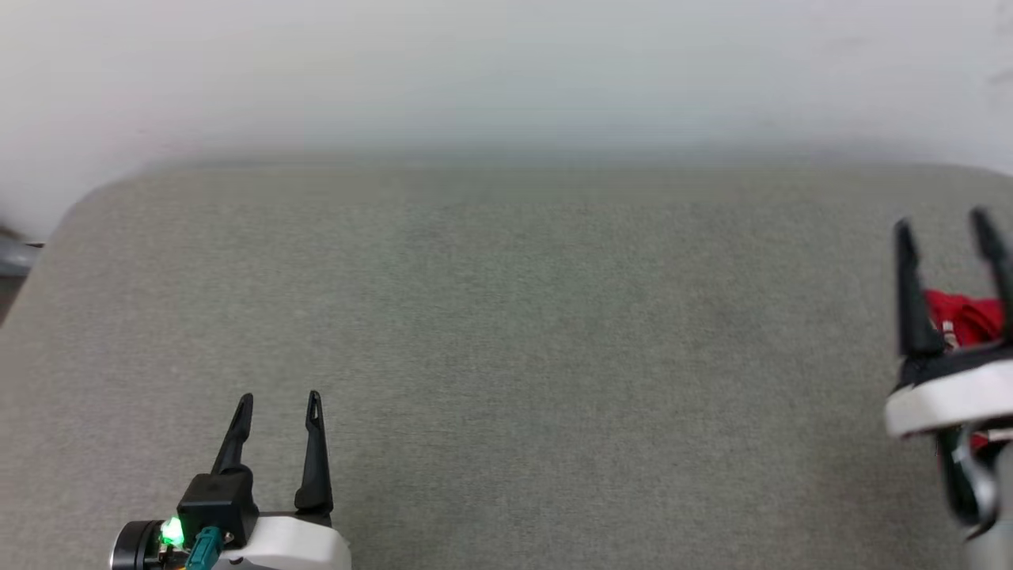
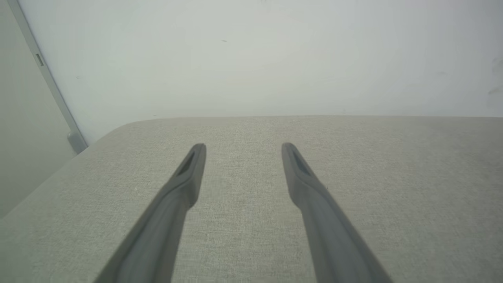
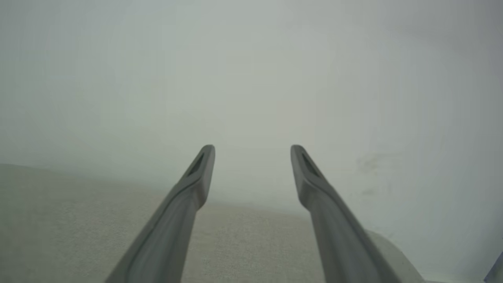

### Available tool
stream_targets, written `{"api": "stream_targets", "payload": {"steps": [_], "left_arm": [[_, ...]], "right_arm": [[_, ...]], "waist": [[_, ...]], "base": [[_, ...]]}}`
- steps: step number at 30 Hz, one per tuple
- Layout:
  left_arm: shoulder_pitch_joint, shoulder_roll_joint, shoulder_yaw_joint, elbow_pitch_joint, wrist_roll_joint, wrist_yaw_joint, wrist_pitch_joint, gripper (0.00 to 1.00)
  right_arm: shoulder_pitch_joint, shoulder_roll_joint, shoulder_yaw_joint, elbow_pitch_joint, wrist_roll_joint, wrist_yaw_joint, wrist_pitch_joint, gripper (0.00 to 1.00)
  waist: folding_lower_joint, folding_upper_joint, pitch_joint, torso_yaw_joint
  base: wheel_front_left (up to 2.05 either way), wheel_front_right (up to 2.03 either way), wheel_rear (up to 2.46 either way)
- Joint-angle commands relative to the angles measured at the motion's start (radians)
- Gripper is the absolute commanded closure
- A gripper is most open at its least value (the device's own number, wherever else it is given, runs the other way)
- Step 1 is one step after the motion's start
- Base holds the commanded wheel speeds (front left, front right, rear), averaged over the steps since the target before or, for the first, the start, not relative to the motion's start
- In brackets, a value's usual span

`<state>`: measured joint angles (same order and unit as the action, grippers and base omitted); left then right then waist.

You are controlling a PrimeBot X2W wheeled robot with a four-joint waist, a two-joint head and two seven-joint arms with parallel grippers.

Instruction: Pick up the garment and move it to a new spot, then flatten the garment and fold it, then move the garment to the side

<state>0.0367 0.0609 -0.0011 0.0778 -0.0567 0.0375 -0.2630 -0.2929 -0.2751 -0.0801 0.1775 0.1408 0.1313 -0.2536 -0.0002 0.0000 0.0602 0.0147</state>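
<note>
A small patch of the red garment (image 1: pixel 965 317), with a bit of white, lies on the grey padded surface (image 1: pixel 506 332) at the far right edge of the head view, mostly hidden behind my right gripper (image 1: pixel 943 218). That gripper hovers over it, open, with nothing between its fingers (image 3: pixel 202 173). My left gripper (image 1: pixel 279 398) is in the air at the lower left, far from the garment, open and empty. In the left wrist view, the left gripper (image 2: pixel 243 146) points across bare grey fabric toward the wall.
A pale wall (image 1: pixel 506 71) runs directly behind the padded surface. The surface has rounded far corners (image 1: pixel 87 198). A grey vertical strip (image 2: pixel 47 82) runs down the wall at the far left.
</note>
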Motion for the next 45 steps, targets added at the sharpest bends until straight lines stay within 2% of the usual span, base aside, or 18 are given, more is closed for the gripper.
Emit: {"api": "stream_targets", "payload": {"steps": [1, 4, 8, 18, 31, 32, 36, 45], "left_arm": [[0.006, 0.006, 0.0, 0.012, -0.005, -0.01, -0.002, 0.0], [0.002, 0.005, 0.0, 0.026, -0.008, -0.017, -0.002, 0.0], [0.01, 0.002, -0.003, 0.038, -0.013, -0.023, -0.002, 0.0], [0.025, -0.001, -0.011, 0.053, -0.016, -0.038, -0.002, 0.0], [0.034, -0.004, -0.008, 0.057, -0.02, -0.052, -0.002, 0.0], [0.031, -0.004, -0.009, 0.056, -0.019, -0.05, 0.0, 1.0], [0.047, -0.008, -0.011, 0.095, -0.019, -0.051, 0.005, 1.0], [0.017, -0.008, 0.011, 0.11, -0.206, -0.065, 0.056, 1.0]], "right_arm": [[0.056, 0.045, 0.0, -0.03, -0.01, -0.001, -0.002, 0.0], [0.135, 0.109, 0.015, -0.058, -0.02, -0.001, -0.002, 0.0], [0.221, 0.156, 0.023, -0.061, -0.015, -0.001, -0.005, 0.0], [0.351, 0.204, -0.009, -0.082, -0.023, -0.001, -0.01, 0.0], [0.424, 0.223, -0.035, -0.164, -0.042, -0.001, -0.01, 0.0], [0.416, 0.218, -0.035, -0.159, -0.042, 0.0, -0.009, 1.0], [0.417, 0.22, -0.034, -0.12, -0.043, 0.0, -0.008, 1.0], [0.386, 0.22, -0.036, -0.096, 0.143, 0.0, 0.04, 1.0]], "waist": [[0.0002, 0.0, -0.027, 0.028], [0.0002, 0.0, -0.041, 0.041], [0.0002, 0.0, -0.053, 0.049], [0.0002, 0.0, -0.068, 0.042], [0.0002, 0.0, -0.072, 0.035], [0.0002, 0.0, -0.072, 0.035], [0.0002, 0.0, -0.073, 0.035], [0.0002, 0.0, -0.071, 0.031]], "base": [[0.0, 0.0, 0.0], [0.0, 0.0, 0.0], [0.0, 0.0, 0.0], [0.0, 0.0, 0.0], [0.0, 0.0, 0.0], [0.0, 0.0, 0.0], [0.0, 0.0, 0.0], [0.0, 0.0, 0.0]]}}
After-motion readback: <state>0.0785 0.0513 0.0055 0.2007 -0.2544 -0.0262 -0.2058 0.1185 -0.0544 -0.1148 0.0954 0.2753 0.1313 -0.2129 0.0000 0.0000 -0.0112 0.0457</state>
